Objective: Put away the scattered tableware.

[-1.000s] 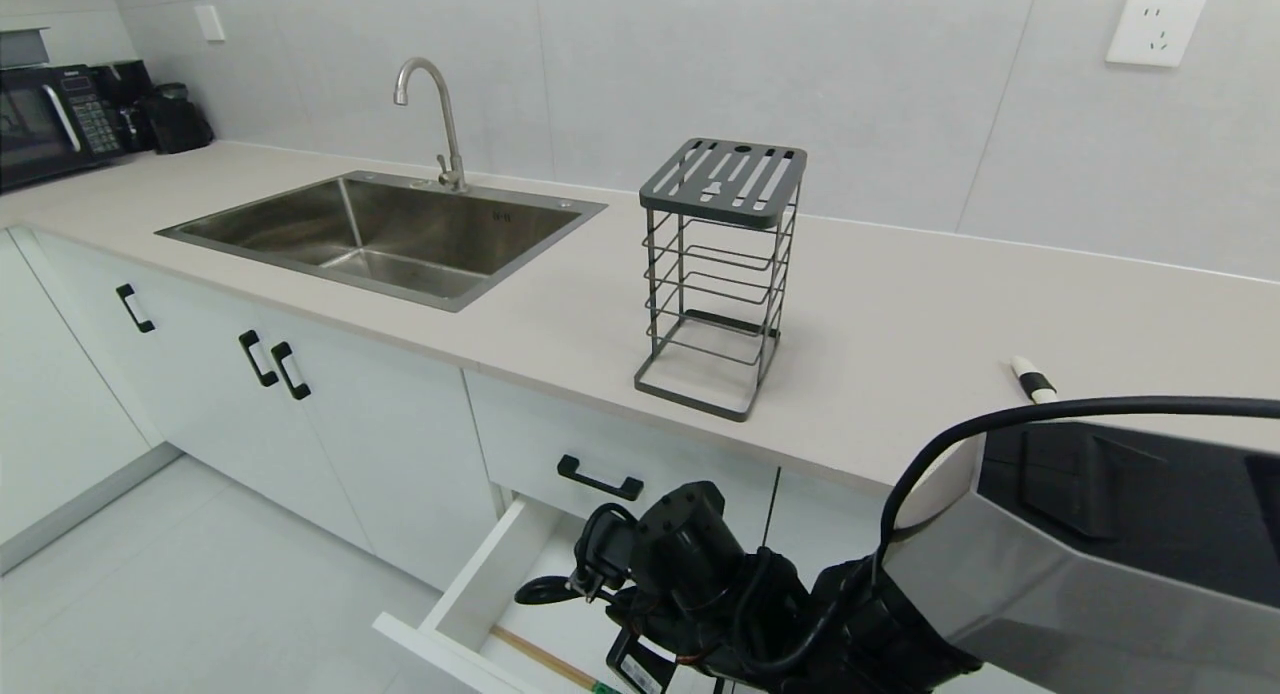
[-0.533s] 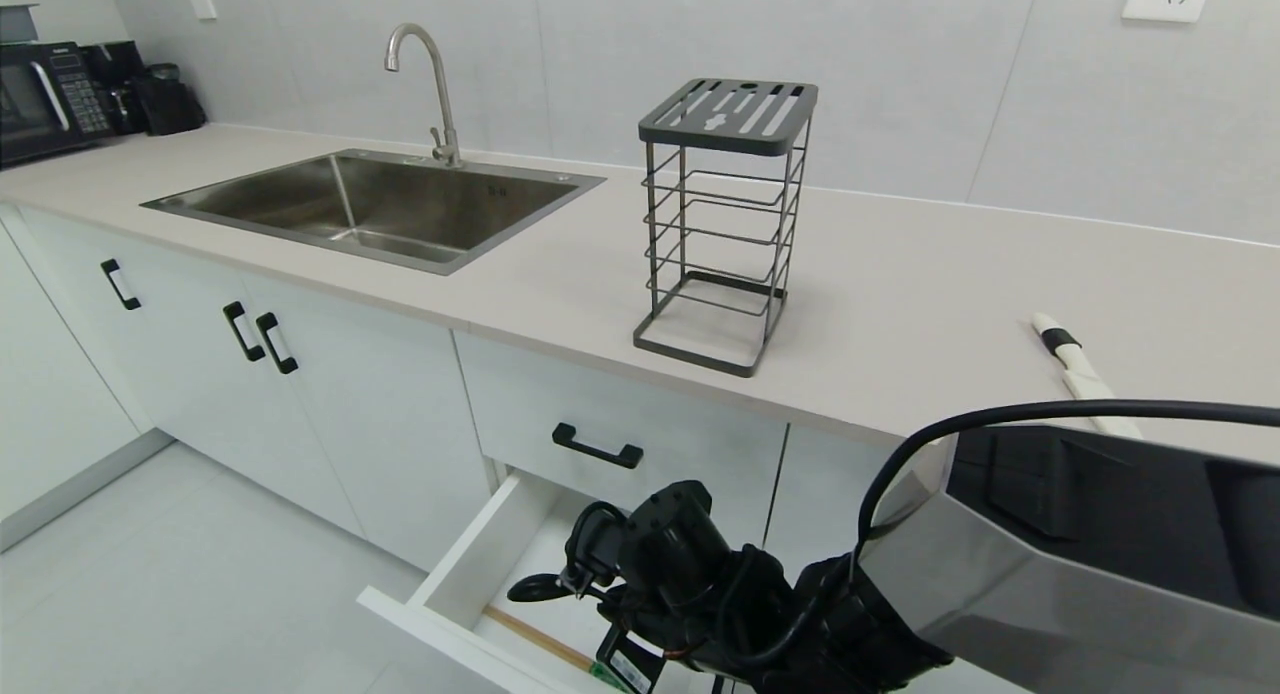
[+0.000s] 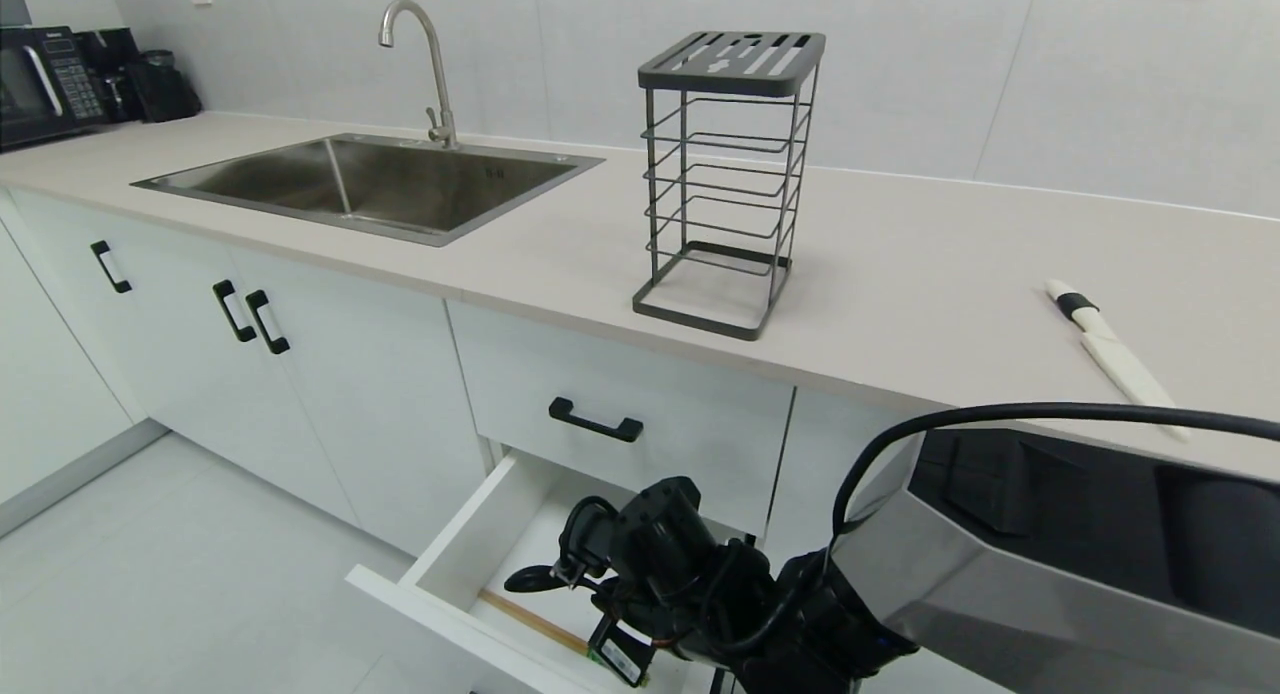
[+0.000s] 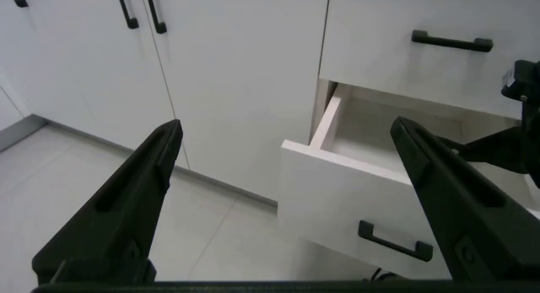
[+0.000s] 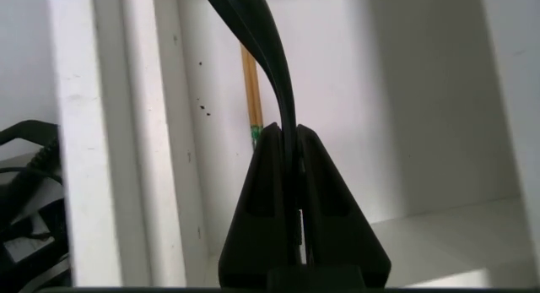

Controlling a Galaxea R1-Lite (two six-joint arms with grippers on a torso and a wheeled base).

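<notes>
One pale countertop [image 3: 900,274] — sink [image 3: 420,186], wire rack [image 3: 733,64], knife [image 3: 1110,354] — open drawer [image 3: 462,534] below.

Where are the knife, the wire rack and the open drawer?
Knife [image 3: 1115,359]: head view, on its pale blade.
Wire rack [image 3: 728,77]: head view, on its slotted top plate.
Open drawer [image 3: 470,529]: head view, on its side wall.
</notes>
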